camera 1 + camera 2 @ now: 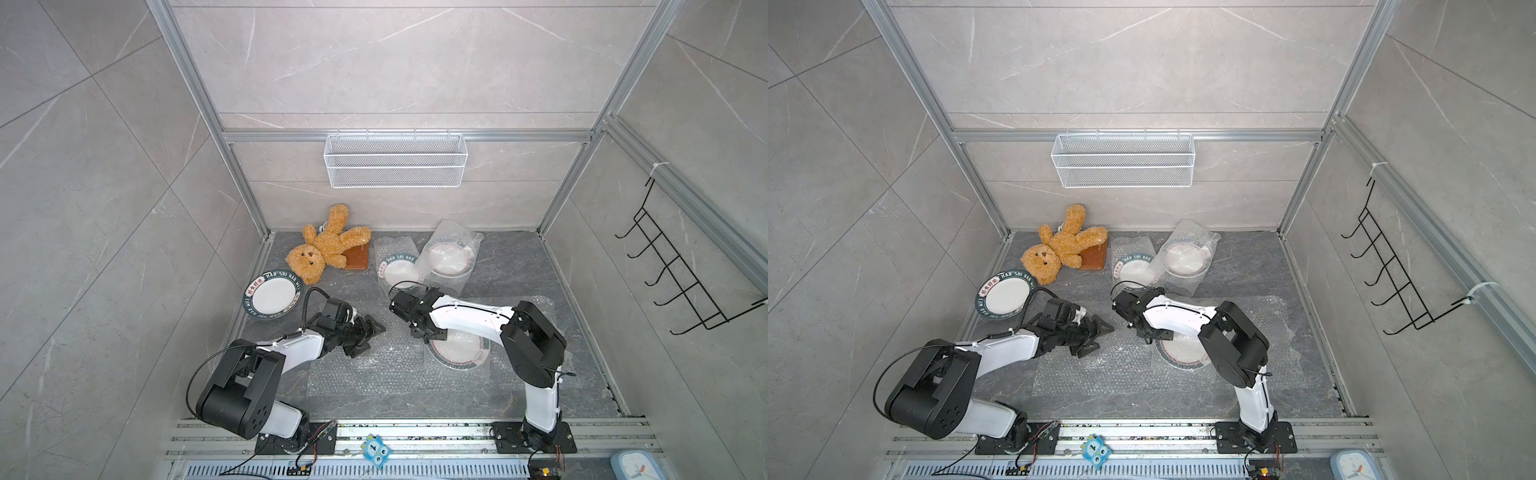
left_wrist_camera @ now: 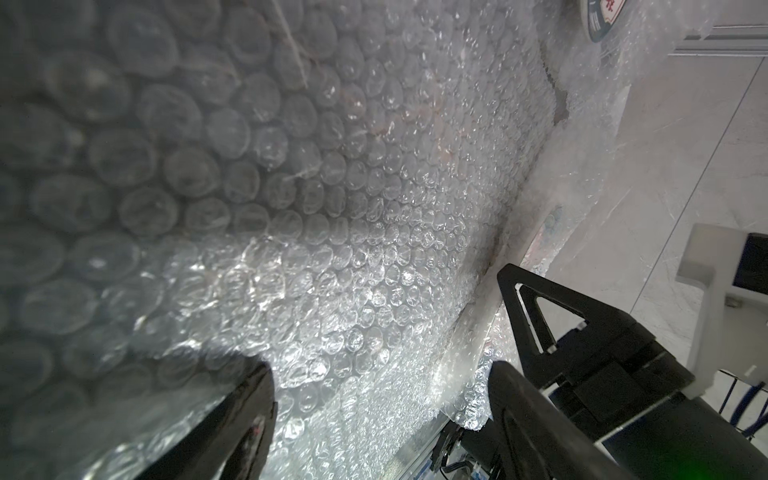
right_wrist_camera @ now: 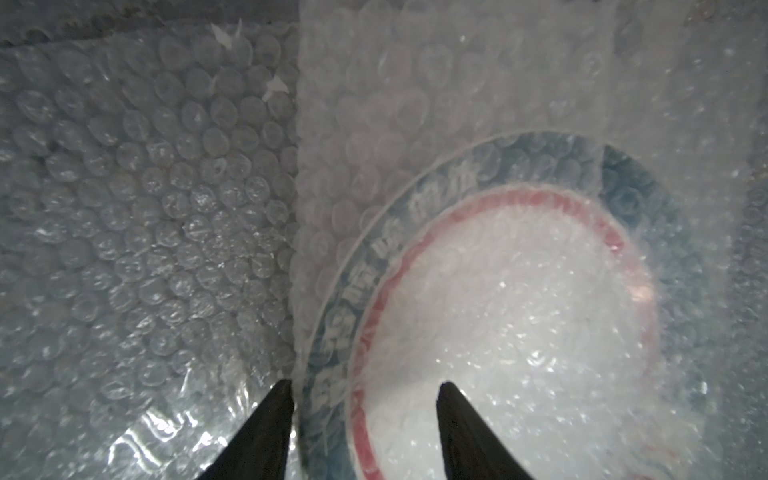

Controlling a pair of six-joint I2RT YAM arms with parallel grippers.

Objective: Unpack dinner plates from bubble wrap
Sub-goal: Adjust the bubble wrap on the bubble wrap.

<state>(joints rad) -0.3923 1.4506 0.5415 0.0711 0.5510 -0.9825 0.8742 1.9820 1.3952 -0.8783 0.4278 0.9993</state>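
Bubble wrap covers the near-right dinner plate on the counter. My right pincer, jaws partly apart and clamping nothing, straddles its left rim; plate lies right of me. Left pincer gapes empty, farther left.

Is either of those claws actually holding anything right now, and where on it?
Nothing is gripped yet. The left gripper is open over loose bubble wrap; the right gripper straddles the rim of the wrapped plate, jaws apart.
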